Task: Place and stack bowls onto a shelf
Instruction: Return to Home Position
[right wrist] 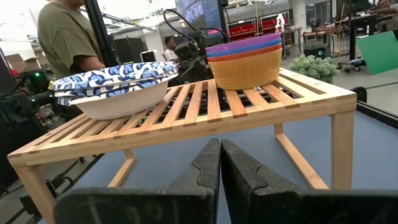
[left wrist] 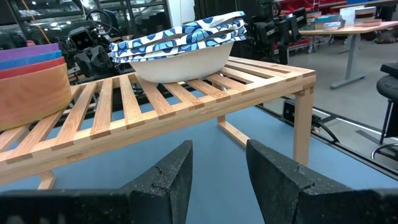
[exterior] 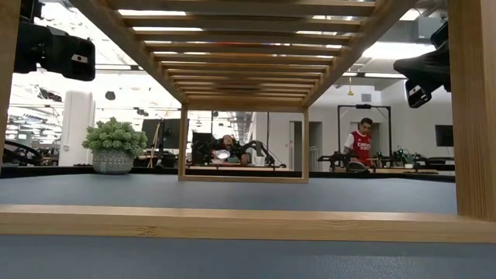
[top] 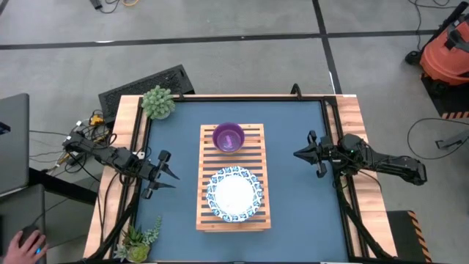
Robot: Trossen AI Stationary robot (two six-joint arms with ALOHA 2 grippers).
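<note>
In the centre of the high view, the shelf (top: 233,158) carries both stacks: the small plastic bowls (top: 229,137), purple on top, sit above the patterned white dishes (top: 234,194). They look light, stiff and smooth, so the rim is probably the surest hold. The left claw (top: 170,180), at frame left, is parted and empty. The right claw (top: 299,155), at frame right, is closed on nothing.

1 shelf (top: 253,158); on the shelf, 4 plain bowls (right wrist: 249,62) in 1 stack, 1 stack of patterned dishes (right wrist: 112,87), number unclear; 2 plants (top: 158,102) (top: 138,242) beside the shelf.
</note>
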